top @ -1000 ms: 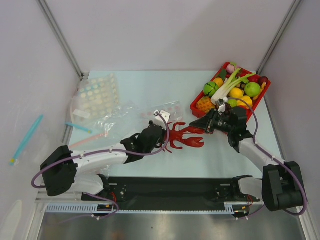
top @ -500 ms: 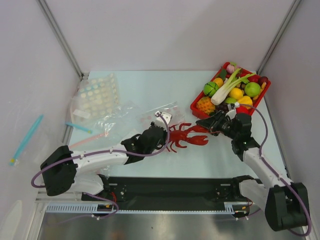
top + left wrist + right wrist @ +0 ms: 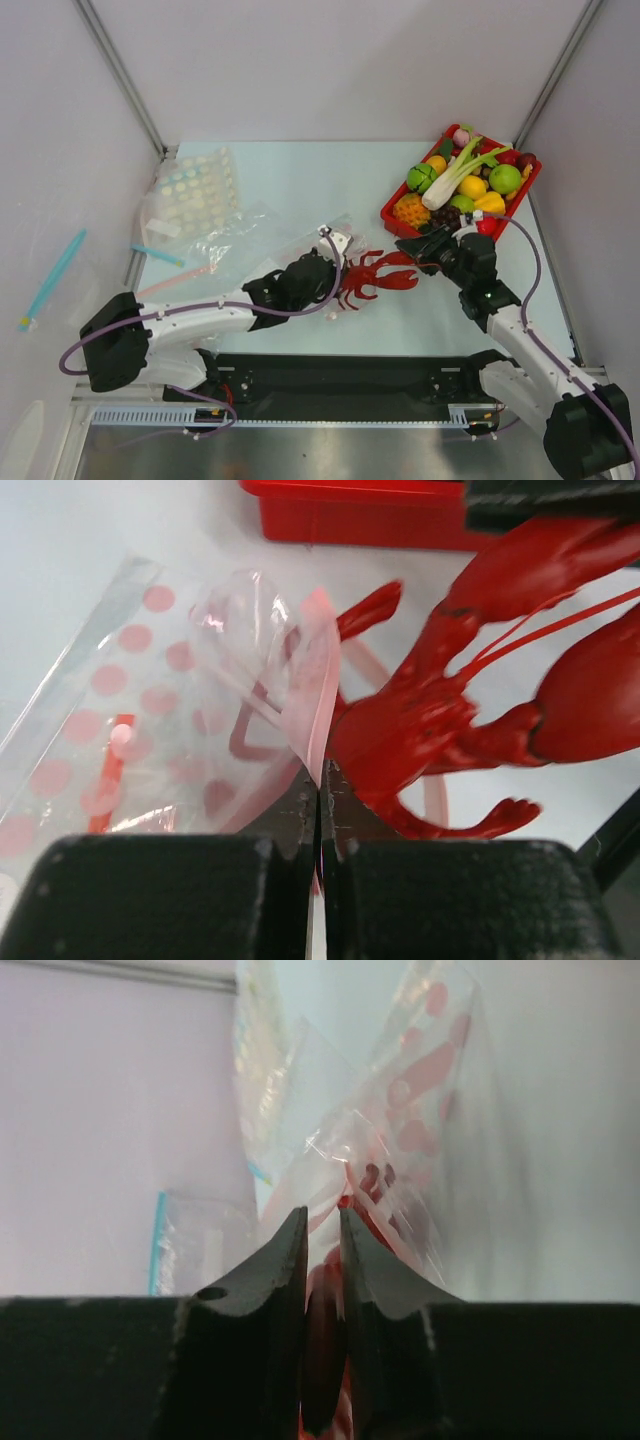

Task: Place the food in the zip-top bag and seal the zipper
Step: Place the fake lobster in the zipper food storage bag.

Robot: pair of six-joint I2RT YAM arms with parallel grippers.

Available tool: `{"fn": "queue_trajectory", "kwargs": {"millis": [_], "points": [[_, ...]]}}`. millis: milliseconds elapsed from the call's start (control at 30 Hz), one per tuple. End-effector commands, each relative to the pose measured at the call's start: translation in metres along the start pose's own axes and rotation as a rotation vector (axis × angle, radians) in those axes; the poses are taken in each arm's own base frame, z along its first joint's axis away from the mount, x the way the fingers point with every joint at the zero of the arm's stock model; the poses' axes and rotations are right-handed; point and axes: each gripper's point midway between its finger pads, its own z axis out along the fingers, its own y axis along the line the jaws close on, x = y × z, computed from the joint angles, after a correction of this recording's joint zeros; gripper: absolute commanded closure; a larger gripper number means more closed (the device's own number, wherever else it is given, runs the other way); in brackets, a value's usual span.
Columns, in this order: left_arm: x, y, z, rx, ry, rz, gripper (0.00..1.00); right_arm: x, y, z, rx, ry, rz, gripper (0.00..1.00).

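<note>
The red crayfish (image 3: 377, 277) lies low over the table between my two grippers. My right gripper (image 3: 418, 250) is shut on its claw end. In the right wrist view (image 3: 322, 1222) a dark red part (image 3: 325, 1360) sits between the jaws. My left gripper (image 3: 330, 262) is shut on the pale pink-red zipper (image 3: 315, 690) and holds up the mouth of the clear bag (image 3: 150, 710). Pink spots show on the bag's film. The crayfish body (image 3: 420, 730) is right beside the raised strip. A dark grape bunch (image 3: 447, 216) lies in the tray.
A red tray (image 3: 388, 216) of several toy foods stands at the back right. A pastel-dotted bag (image 3: 195, 190) and a blue-strip bag (image 3: 155, 255) lie at the left. A clear bag's blue zipper edge lies outside the left rail.
My left gripper has moved a little to the right, lifting the bag's mouth edge toward the crayfish. My right arm has swung while its gripper keeps hold of the crayfish.
</note>
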Motion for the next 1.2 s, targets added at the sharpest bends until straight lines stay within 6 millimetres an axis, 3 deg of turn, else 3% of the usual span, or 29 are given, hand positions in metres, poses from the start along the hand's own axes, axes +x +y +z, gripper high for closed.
{"fn": "queue_trajectory", "kwargs": {"millis": [0, 267, 567, 767, 867, 967, 1100, 1167], "points": [[-0.041, -0.026, -0.009, 0.103, -0.115, -0.066, 1.0, 0.001, 0.019, 0.006, 0.009, -0.049, -0.024, 1.0], [-0.043, -0.028, -0.014, 0.123, -0.121, -0.074, 1.0, 0.02, 0.027, 0.014, 0.003, -0.041, -0.064, 1.0], [-0.036, -0.042, -0.008, 0.161, -0.048, -0.105, 1.0, -0.004, 0.019, -0.003, 0.097, -0.28, -0.087, 1.0], [-0.058, -0.056, -0.02, 0.233, -0.063, -0.121, 1.0, -0.002, 0.014, -0.001, 0.122, -0.341, -0.102, 1.0], [-0.067, -0.063, -0.024, 0.259, -0.052, -0.133, 1.0, 0.0, 0.022, -0.005, 0.112, -0.395, -0.144, 1.0], [-0.081, -0.076, -0.031, 0.324, -0.052, -0.163, 1.0, 0.003, 0.031, -0.011, 0.098, -0.434, -0.177, 1.0], [-0.114, -0.093, -0.04, 0.381, -0.058, -0.181, 1.0, -0.006, 0.041, -0.028, 0.093, -0.516, -0.173, 1.0], [-0.12, -0.096, -0.041, 0.385, -0.043, -0.179, 1.0, -0.012, 0.047, -0.036, 0.072, -0.547, -0.149, 1.0]]}}
